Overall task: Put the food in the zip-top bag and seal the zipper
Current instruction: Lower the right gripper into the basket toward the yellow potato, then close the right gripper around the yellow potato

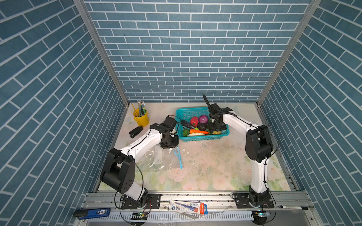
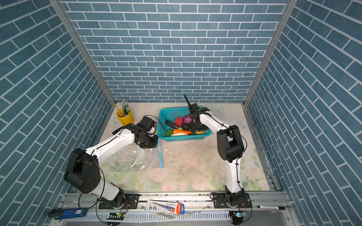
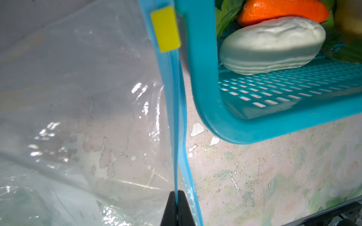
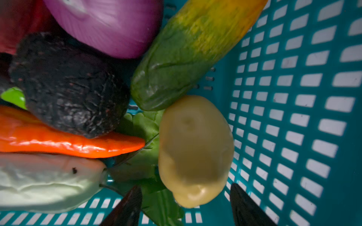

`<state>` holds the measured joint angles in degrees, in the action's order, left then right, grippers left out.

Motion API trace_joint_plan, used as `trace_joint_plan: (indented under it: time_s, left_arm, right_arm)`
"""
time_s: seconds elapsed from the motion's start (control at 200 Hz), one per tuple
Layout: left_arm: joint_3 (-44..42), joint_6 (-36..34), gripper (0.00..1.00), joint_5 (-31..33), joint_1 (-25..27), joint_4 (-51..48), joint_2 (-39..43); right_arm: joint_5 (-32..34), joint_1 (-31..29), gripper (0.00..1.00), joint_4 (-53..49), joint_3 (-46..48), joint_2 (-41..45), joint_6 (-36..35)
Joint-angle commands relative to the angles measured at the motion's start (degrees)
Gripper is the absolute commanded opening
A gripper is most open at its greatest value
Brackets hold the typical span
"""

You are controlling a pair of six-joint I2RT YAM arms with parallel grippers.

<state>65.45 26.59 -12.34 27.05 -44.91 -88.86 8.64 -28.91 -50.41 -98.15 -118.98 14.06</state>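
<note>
On the flowered desk (image 1: 205, 166) the clear zip-top bag (image 1: 154, 158) is laid flat, just beside the teal basket (image 1: 203, 138), in which the food (image 1: 197, 125) is heaped. The bag's blue zipper (image 3: 174, 117) is pinched by the closed left pincer (image 3: 177, 207). The yellow potato (image 4: 195, 150) is straddled by the open right pincer (image 4: 186, 207).

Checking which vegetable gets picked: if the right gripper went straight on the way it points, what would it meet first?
Probably the potato, lying just ahead between the open fingers of the right gripper, inside the basket; exact depth is unclear.
</note>
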Motion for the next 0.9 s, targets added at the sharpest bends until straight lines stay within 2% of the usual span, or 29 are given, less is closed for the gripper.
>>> trace_joint_plan:
  time_s: [0.0,0.13,0.28,0.4,0.575,0.75,0.895]
  left_arm:
    - [0.99,0.39,0.00,-0.33,0.38,-0.71,0.90]
    - [0.97,0.42,0.00,-0.32,0.38,-0.71,0.80]
    - [0.99,0.30,0.00,-0.32,0.39,-0.63,0.71]
    - [0.91,0.20,0.00,-0.22,0.41,-0.67,0.62]
    - [0.73,0.20,0.00,-0.14,0.38,-0.54,0.62]
    - [0.68,0.17,0.00,-0.11,0.40,-0.60,0.62]
    - [0.82,0.21,0.00,-0.27,0.42,-0.65,0.56]
  right_arm:
    - [-0.02,0.39,0.74,-1.79,-3.16,-1.98,-0.60]
    - [-0.74,0.61,0.78,-1.71,-4.06,-3.69,-0.56]
    - [-1.24,1.04,0.94,-1.45,-5.24,-5.50,-0.55]
    - [-2.50,1.68,0.95,-1.46,-6.80,-7.16,-0.53]
    - [-4.82,2.00,0.91,-1.49,-8.52,-9.53,-0.09]
    - [-6.35,2.12,0.79,-1.20,-8.44,-9.40,0.60]
    - [-7.41,2.19,0.75,-0.87,-7.26,-7.59,0.88]
